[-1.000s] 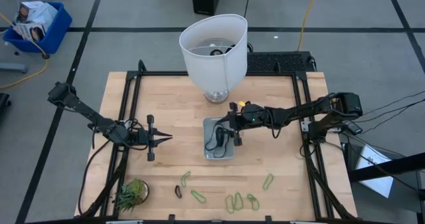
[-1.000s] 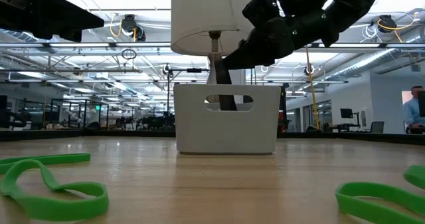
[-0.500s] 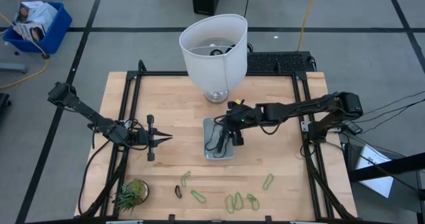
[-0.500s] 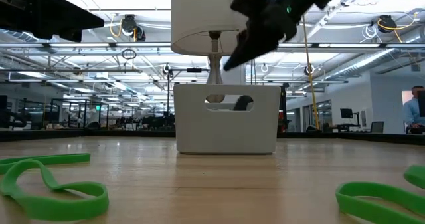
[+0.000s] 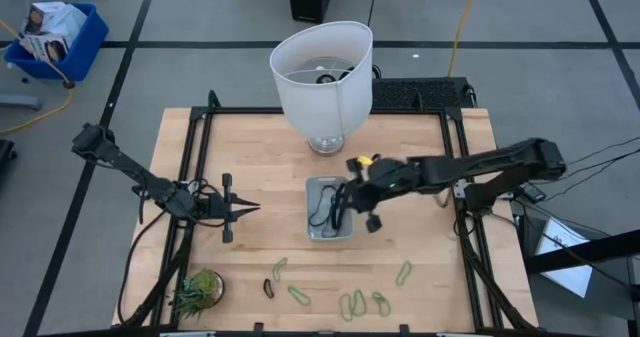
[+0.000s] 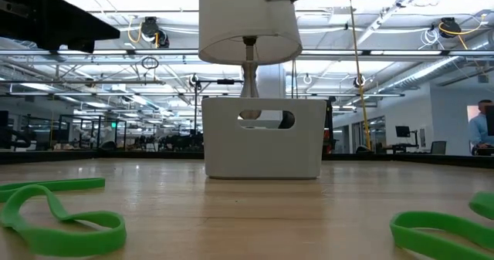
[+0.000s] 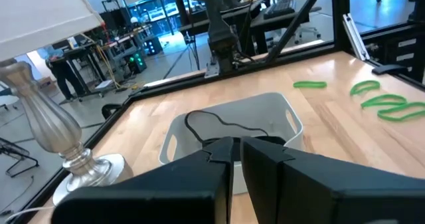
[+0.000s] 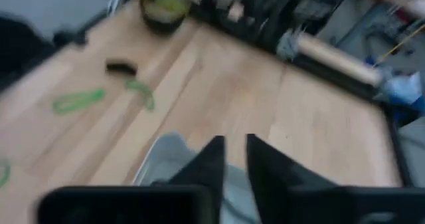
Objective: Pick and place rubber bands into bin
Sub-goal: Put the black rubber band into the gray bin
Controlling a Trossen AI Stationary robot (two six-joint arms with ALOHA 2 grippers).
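Over the small solid light grey plastic bin (image 5: 330, 209) in the middle of the wooden table (image 5: 250, 157), the right gripper (image 5: 352, 205) has changed. A moment ago its two dark fingers were spread wide down by the bin. Now they are almost pressed together, with only a thin gap, and the gripper has lifted up higher. In the low view only a dark bit of it shows at the very top. Nothing hangs from the fingers. This looks like a drop that is done, so one more band is in the bin and the arm is free to go for the next one.

A long thin dark rubber band (image 7: 222, 125) lies curled inside the bin. It looks floppy and bendy, like a loose string.

More work is left. The other rubber bands are still on the table, along the near edge. Most are small light-green loops (image 5: 352, 302), one sits off by itself (image 5: 403, 272), and one short dark loop (image 5: 268, 288) lies near a small spiky green plant (image 5: 198, 289). They are flat and thin, so they may be tricky to pinch.

The left gripper (image 5: 242, 208) waits on the left side of the table, well apart from the bin, with its fingers pressed together and holding nothing. A white lampshade on a silver metal-looking stand (image 5: 322, 77) is behind the bin.
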